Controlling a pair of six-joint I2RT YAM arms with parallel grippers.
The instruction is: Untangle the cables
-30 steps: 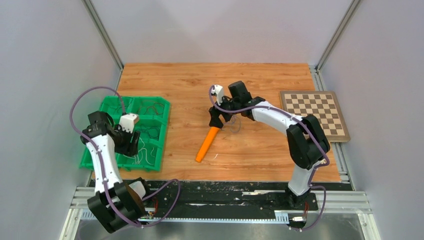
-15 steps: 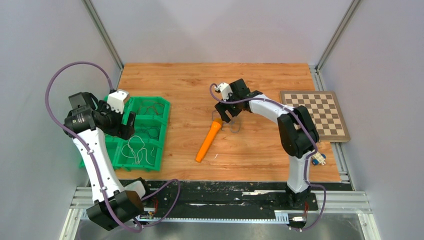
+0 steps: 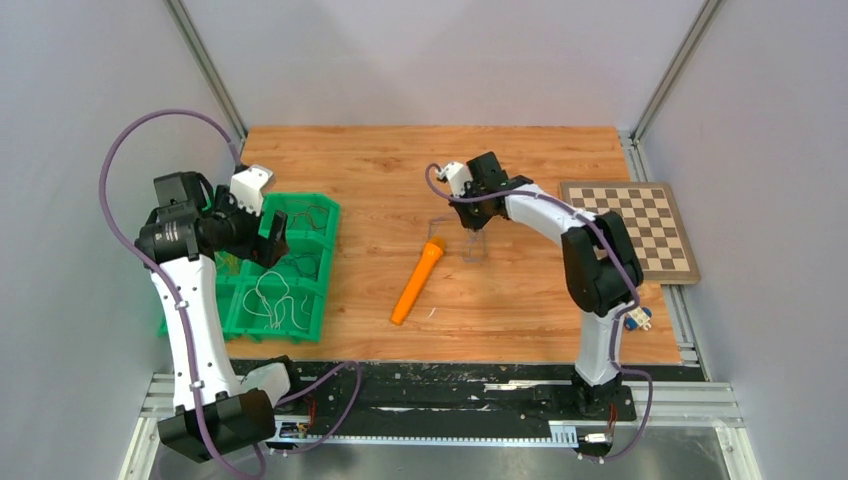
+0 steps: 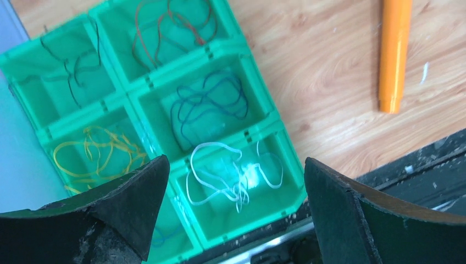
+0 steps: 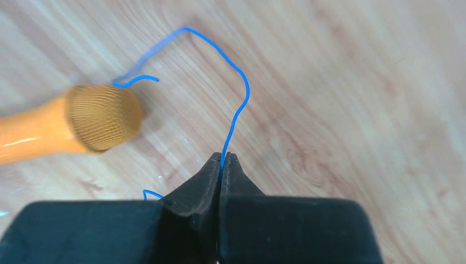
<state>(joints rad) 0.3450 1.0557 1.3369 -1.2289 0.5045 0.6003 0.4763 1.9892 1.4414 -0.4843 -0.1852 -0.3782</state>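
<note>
One thin blue cable (image 5: 240,107) curls over the wood beside the mesh head of the orange microphone (image 5: 66,124). My right gripper (image 5: 222,157) is shut on it, the wire pinched at the very fingertips. In the top view that gripper (image 3: 470,222) hangs just right of the microphone's far end (image 3: 417,281). My left gripper (image 4: 235,165) is open wide above the green tray (image 4: 217,49), holding nothing. Sorted cables lie in separate compartments: white (image 4: 231,176), blue (image 4: 209,104), yellow (image 4: 99,151) and reddish (image 4: 170,27).
The green tray (image 3: 322,290) sits at the table's left, near the front edge. A checkerboard (image 3: 630,230) lies at the right edge. The black rail (image 3: 450,385) with the arm bases runs along the near side.
My right gripper has shifted slightly right of the microphone's end and shut on the blue cable. My left arm has lifted and swung back over the tray, its jaws opening fully.
</note>
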